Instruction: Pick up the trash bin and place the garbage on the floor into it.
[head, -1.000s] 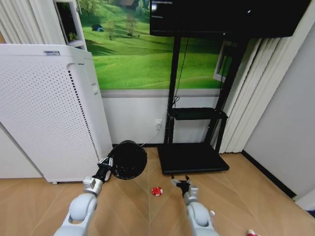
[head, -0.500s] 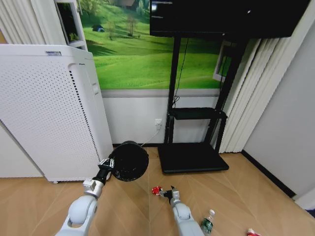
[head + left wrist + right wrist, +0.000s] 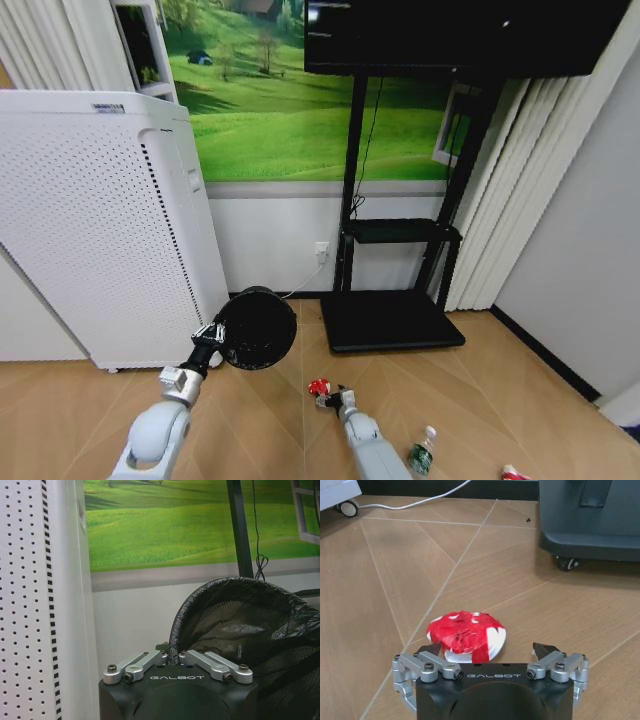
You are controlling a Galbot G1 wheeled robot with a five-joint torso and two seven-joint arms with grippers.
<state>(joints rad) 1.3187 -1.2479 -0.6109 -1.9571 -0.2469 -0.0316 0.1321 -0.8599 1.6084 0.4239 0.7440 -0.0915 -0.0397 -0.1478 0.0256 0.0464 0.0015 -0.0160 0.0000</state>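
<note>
There are one black trash bin held in the air, three pieces of garbage on the floor, namely one red-and-white wrapper, one greenish bottle and one red scrap, plus two end effectors, left and right.

Bright even indoor light, soft floor shadows, wide-angle bending at head-view edges

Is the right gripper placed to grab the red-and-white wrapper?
Probably not yet. The right gripper is open at the floor, but the red-and-white wrapper lies ahead of its left finger, and nothing blocks it.
</note>
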